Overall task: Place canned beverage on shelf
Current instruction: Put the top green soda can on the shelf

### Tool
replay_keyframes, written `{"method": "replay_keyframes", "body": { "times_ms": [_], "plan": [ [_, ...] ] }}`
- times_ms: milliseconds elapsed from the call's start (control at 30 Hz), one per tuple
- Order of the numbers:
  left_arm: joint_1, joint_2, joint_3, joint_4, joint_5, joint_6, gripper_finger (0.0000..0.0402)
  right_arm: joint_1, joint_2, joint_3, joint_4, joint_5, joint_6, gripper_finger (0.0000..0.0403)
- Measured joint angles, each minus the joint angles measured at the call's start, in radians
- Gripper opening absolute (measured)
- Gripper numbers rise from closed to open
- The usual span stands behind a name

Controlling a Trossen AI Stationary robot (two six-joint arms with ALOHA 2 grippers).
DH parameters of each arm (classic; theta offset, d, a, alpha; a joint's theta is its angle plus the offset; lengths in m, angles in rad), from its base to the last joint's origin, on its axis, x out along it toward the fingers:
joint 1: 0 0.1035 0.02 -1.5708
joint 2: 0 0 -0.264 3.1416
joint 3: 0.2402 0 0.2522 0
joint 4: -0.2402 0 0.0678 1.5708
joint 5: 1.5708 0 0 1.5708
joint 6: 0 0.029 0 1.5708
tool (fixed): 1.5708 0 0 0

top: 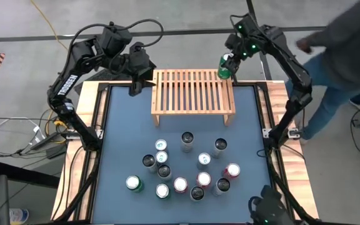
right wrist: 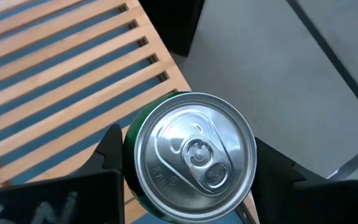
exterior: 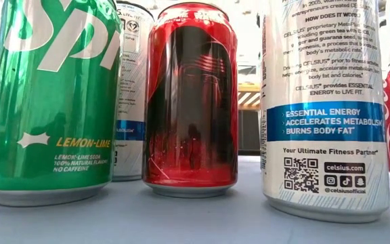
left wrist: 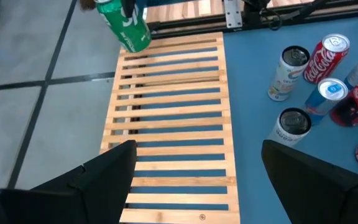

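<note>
Holding the green can (top: 224, 67) clamped in your right gripper (top: 228, 64) over the shelf (top: 192, 94) corner suits placement; your left gripper (top: 137, 84) waits open.

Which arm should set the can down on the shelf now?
Right. Its hand already grips the green can at the shelf's far right corner; the left hand hangs open and empty at the far left corner.

Two matte-black jointed arms, white TROSSEN lettering down the left arm (top: 64, 87), black cables looping above, green lights glowing on the right arm (top: 274, 50).
</note>
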Motion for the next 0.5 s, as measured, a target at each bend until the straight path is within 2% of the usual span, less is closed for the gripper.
{"method": "replay_keyframes", "body": {
  "times_ms": [233, 500],
  "plan": [
    [0.0, 0.0, -0.051, 0.018, -0.002, -0.001, 0.0334, -0.004, 0.035, 0.0, 0.007, -0.002, -0.057, 0.0193],
    [0.0, 0.0, -0.054, 0.033, -0.003, -0.001, 0.0334, -0.028, 0.033, 0.0, 0.042, -0.025, -0.111, 0.0194]
  ]
}}
